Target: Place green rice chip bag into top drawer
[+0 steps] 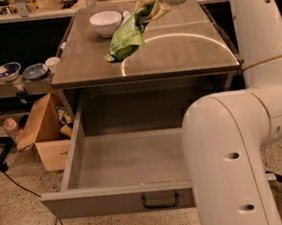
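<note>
The green rice chip bag (125, 37) hangs by its upper end from my gripper (149, 9), lifted above the brown table top (175, 55), its lower end pointing down-left. The gripper is shut on the bag's top corner, near the table's back middle. The top drawer (121, 162) is pulled wide open below the table's front edge, with its grey inside bare and its front panel with a dark bar handle (160, 201) nearest the camera. My white arm (235, 145) covers the drawer's right part.
A white bowl (106, 22) stands on the table at the back left. A brown cardboard box (45, 129) sits on the floor left of the drawer. Small bowls (7, 71) sit on a low shelf at the far left. A black cable runs on the floor.
</note>
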`<state>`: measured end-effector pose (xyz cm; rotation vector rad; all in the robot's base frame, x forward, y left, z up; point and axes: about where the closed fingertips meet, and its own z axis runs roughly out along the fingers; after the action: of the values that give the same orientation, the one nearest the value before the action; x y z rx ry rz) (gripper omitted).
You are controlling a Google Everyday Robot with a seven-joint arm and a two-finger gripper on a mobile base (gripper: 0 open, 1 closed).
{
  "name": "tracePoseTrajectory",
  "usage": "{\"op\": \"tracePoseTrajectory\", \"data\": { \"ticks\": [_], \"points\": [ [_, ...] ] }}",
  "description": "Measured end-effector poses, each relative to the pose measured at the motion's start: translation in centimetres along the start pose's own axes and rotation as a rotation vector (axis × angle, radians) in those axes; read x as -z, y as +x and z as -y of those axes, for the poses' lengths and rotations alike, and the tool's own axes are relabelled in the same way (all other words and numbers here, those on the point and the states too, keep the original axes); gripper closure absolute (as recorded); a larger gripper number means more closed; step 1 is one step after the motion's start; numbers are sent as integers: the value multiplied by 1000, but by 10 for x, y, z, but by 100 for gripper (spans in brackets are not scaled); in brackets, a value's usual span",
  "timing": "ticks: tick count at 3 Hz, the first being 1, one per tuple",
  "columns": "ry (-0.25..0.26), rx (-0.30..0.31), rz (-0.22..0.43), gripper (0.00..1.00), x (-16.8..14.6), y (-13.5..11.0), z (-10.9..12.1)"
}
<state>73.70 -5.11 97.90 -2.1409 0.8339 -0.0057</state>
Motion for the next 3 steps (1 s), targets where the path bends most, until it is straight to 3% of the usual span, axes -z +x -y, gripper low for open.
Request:
{"op": "tracePoseTrajectory", "data": {
  "ticks": [2, 3],
  "points": [
    [21, 15, 16, 100, -9, 2, 4],
    [35, 60, 71, 100, -9, 5, -10]
  ]
}}
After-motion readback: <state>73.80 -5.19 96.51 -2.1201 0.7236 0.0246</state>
